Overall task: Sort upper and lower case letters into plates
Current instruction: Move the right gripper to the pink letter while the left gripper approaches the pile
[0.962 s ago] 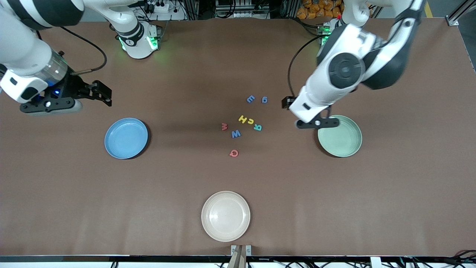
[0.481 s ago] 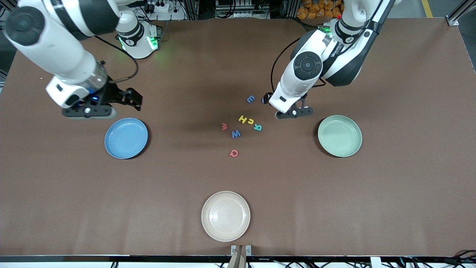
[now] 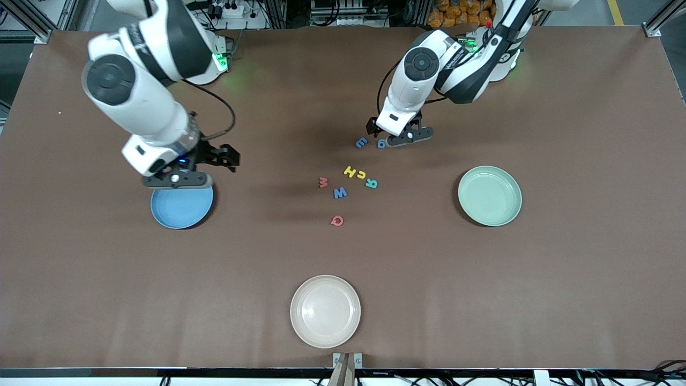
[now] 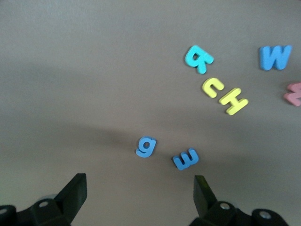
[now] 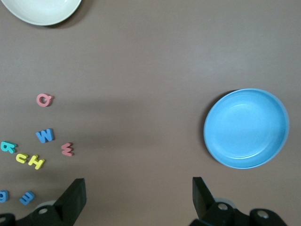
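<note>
Eight letters lie mid-table: blue E, blue g, yellow H, yellow c, teal R, a red w, blue W and red Q. My left gripper is open and empty over the table next to the g and E. My right gripper is open and empty over the table by the blue plate, whose rim its hand partly hides. The plate shows whole in the right wrist view. The mint plate is empty.
A cream-beige plate sits near the table's front edge, nearer to the front camera than the letters. Both arms' bases stand at the table's back edge.
The left gripper swung from above the mint plate to beside the g and E. The right gripper came from the table's end to the blue plate's rim. No letter moved.
</note>
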You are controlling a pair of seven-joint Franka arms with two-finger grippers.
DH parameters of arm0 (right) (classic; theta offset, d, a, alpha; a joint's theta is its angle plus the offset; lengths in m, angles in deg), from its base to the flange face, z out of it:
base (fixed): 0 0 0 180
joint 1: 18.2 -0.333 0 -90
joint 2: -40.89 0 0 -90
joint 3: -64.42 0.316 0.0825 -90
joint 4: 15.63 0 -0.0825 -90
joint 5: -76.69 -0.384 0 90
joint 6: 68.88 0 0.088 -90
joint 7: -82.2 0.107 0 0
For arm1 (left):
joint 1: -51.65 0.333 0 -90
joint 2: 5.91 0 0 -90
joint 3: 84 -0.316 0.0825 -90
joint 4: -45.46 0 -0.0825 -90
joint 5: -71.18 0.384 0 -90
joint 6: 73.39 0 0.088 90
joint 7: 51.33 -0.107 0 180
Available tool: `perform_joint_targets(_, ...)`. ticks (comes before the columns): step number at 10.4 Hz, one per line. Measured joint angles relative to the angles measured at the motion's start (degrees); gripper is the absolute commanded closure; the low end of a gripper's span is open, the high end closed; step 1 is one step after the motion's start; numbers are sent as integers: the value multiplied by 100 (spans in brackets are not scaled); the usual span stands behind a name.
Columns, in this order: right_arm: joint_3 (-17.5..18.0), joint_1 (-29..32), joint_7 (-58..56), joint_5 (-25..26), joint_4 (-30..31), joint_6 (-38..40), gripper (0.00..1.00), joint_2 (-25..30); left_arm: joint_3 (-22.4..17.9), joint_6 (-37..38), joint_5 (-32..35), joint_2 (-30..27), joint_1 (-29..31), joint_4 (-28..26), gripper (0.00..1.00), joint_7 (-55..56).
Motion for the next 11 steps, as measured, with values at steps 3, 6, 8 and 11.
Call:
perform_joint_targets(3,352,-274,829,1,702,-1387,0,-234,12,-878,276,222,-148,-403,0,-7)
perform_joint_targets(6,864,-487,1751,382,1042,-2184,6,-745,-3,-1327,1320,737,-186,-419,0,4)
perform_joint_targets(8,1010,-727,2143,599,1040,-2227,15,-944,-33,-1414,1876,983,-166,-370,0,11)
perform_joint_targets(11,1024,-896,2316,650,1042,-2487,27,-1228,-31,-1417,1986,1204,-190,-167,0,11)
